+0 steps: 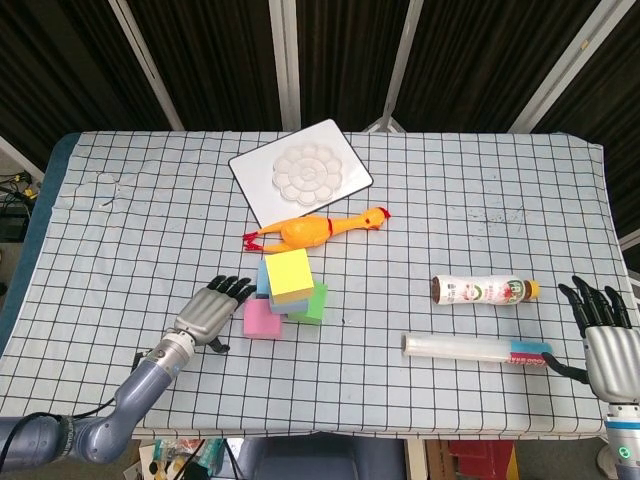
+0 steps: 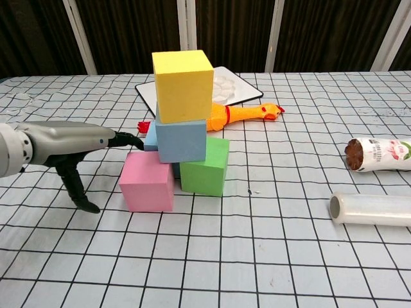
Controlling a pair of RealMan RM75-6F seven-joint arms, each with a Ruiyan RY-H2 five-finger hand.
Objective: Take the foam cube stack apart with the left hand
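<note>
The foam stack stands mid-table: a yellow cube (image 1: 288, 275) (image 2: 183, 85) on a blue cube (image 2: 181, 140), over a pink cube (image 1: 262, 318) (image 2: 148, 181) and a green cube (image 1: 312, 303) (image 2: 205, 165). The upper cubes overhang to the right of the pink one. My left hand (image 1: 213, 311) (image 2: 70, 144) lies flat just left of the stack, holding nothing, its outstretched fingertips (image 2: 131, 140) touching the blue cube's left side. My right hand (image 1: 603, 335) rests open at the table's right front edge, far from the cubes.
A yellow rubber chicken (image 1: 315, 228) lies right behind the stack, with a white palette tray (image 1: 300, 178) beyond it. To the right lie a bottle (image 1: 485, 291) and a roll of clear film (image 1: 478, 349).
</note>
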